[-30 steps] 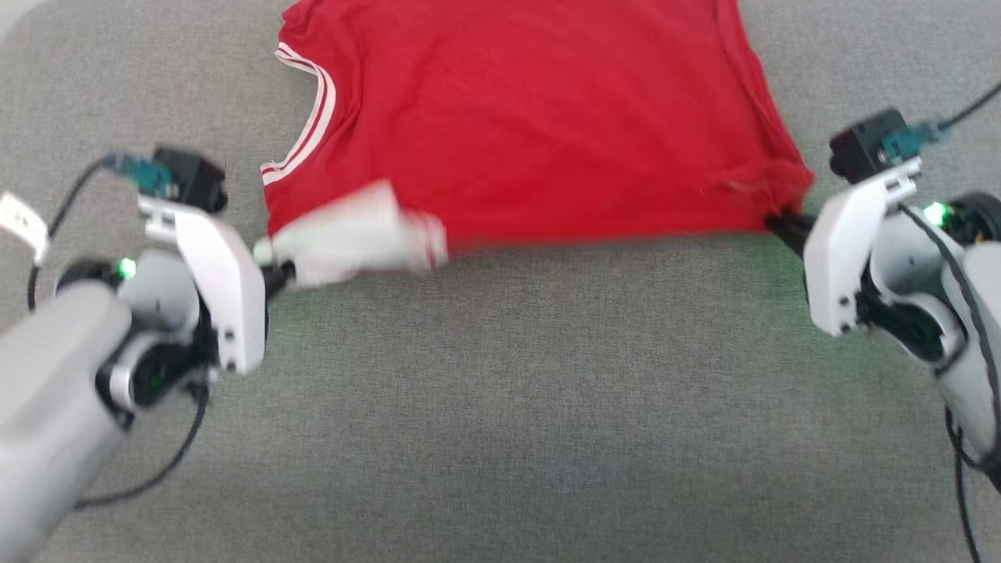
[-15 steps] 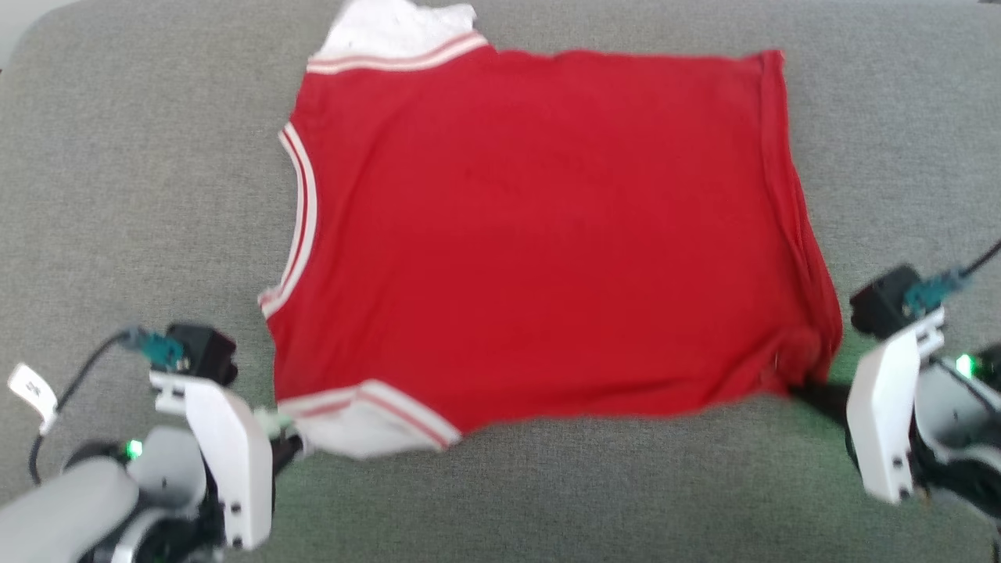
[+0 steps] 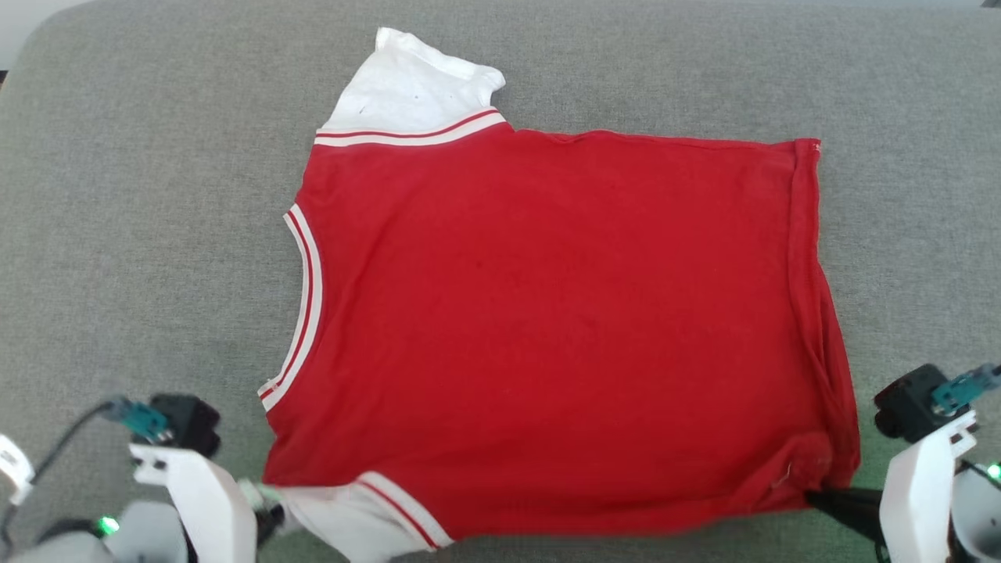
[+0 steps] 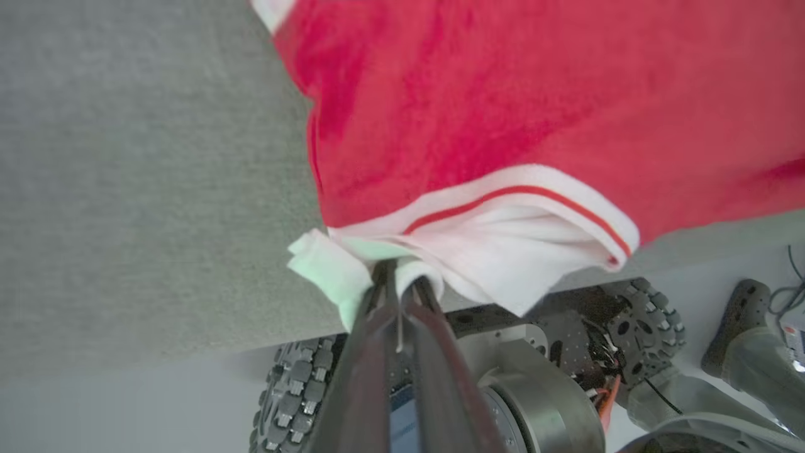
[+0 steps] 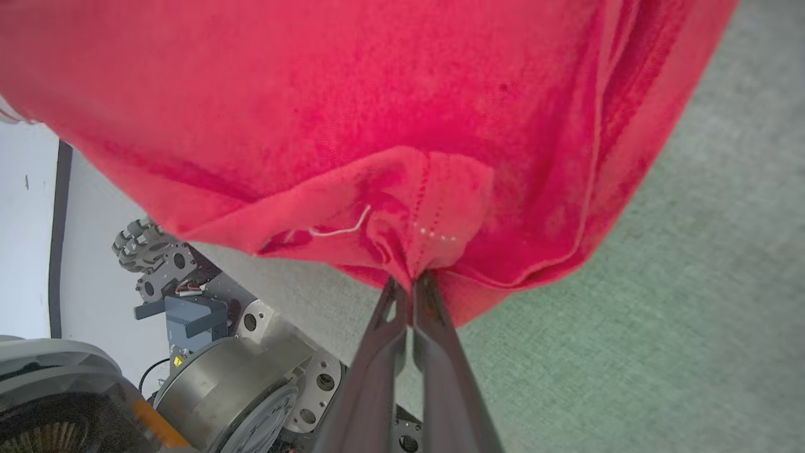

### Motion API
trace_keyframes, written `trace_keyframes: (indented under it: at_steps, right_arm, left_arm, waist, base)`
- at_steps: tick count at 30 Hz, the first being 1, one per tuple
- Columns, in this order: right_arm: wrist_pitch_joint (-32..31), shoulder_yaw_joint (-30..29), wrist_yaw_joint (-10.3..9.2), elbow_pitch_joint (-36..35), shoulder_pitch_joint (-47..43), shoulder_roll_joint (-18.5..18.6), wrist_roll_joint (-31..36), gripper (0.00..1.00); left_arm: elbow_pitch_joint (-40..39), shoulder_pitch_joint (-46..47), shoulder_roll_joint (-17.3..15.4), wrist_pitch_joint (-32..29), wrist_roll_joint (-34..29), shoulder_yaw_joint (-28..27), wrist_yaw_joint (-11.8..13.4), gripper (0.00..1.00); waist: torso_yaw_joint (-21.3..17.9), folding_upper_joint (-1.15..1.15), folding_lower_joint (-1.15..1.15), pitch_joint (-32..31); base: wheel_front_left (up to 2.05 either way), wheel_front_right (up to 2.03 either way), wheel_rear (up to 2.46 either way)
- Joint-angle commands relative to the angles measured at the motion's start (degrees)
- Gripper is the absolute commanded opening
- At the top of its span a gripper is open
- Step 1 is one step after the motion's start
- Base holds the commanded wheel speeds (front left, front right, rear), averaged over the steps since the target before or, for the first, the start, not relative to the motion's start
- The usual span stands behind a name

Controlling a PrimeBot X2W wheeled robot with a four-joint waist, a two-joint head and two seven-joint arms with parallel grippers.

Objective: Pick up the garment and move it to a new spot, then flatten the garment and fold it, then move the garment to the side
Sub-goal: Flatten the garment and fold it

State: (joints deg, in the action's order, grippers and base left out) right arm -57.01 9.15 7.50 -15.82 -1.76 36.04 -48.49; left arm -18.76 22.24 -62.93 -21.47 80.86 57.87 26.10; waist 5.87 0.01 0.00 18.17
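- One red thin-fabric T-shirt with white short sleeves (image 3: pixel 547 328), spread out across the middle of a grey woven cushion (image 3: pixel 156 195), neckline to the left, hem to the right.
- Mostly flat, tbh. Just some ripples down the hem side on the right, plus a bit of bunching at the near right corner.
- Down at the near left: left gripper (image 4: pixel 396 277), fingers squeezed together on the edge of the near white sleeve (image 4: pixel 503 251), fabric scrunched into a little wad right at the tips.
- Over at the near right: right gripper (image 5: pixel 412 280), also pinched tight, biting the near hem corner of the red cloth. Puckered creases fanning out from the grip, with a loose white thread (image 5: pixel 343 228) just beside it.
- No visible gap between the fingers on either one, only cloth.
- Far white sleeve (image 3: pixel 414 86) lying flat and poking out toward the far side, red-and-white stripe along its seam.
- White-and-red trimmed neckline (image 3: pixel 301 313) curving along the left edge.
- Near edge of the shirt right by the cushion's near rim; seen from the left wrist, sleeve corner showing just past that rim, with a knobbly wheel (image 4: pixel 289 390) of the robot base below.
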Motion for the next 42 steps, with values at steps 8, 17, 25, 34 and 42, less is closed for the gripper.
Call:
trace_keyframes:
  at_steps: [8, 17, 25, 34, 42]
  right_arm:
    - [1.22, -6.18, -0.02, -4.63, 5.26, -3.35, 5.39, 0.00]
    - [6.21, -3.34, -0.02, 2.29, 19.04, -4.65, 10.57, 0.00]
    - [9.11, 3.89, -0.03, 11.89, 27.71, -4.40, 12.03, 0.00]
    - [11.97, 10.49, -0.03, 22.23, 35.01, -5.40, 11.47, 0.24]
    - [16.74, 7.97, -0.02, 19.57, 34.55, -4.66, 12.28, 1.00]
  left_arm:
    - [-3.68, 10.35, -5.28, -0.78, -7.94, -4.67, -0.26, 0.00]
    - [6.88, 23.55, 0.22, -5.95, -14.27, -5.93, -6.37, 0.00]
    - [23.18, 28.62, 8.70, -8.36, -14.65, -3.89, -12.98, 0.00]
    - [40.16, 31.10, 17.29, -7.15, -12.63, -3.15, -20.39, 0.71]
    - [38.52, 31.13, 14.96, -6.56, -12.24, -4.48, -19.23, 1.00]
  waist:
    - [-0.74, -0.01, 0.00, 1.31]
    - [-1.48, -0.01, 0.00, 3.95]
    - [-2.04, -0.01, 0.00, 5.98]
    - [-2.43, -0.01, 0.00, 7.09]
    - [-2.34, -0.01, 0.00, 6.48]
  base:
    - [0.00, 0.00, 0.00]
    - [0.00, 0.00, 0.00]
    - [0.00, 0.00, 0.00]
    - [0.00, 0.00, 0.00]
    - [0.00, 0.00, 0.00]
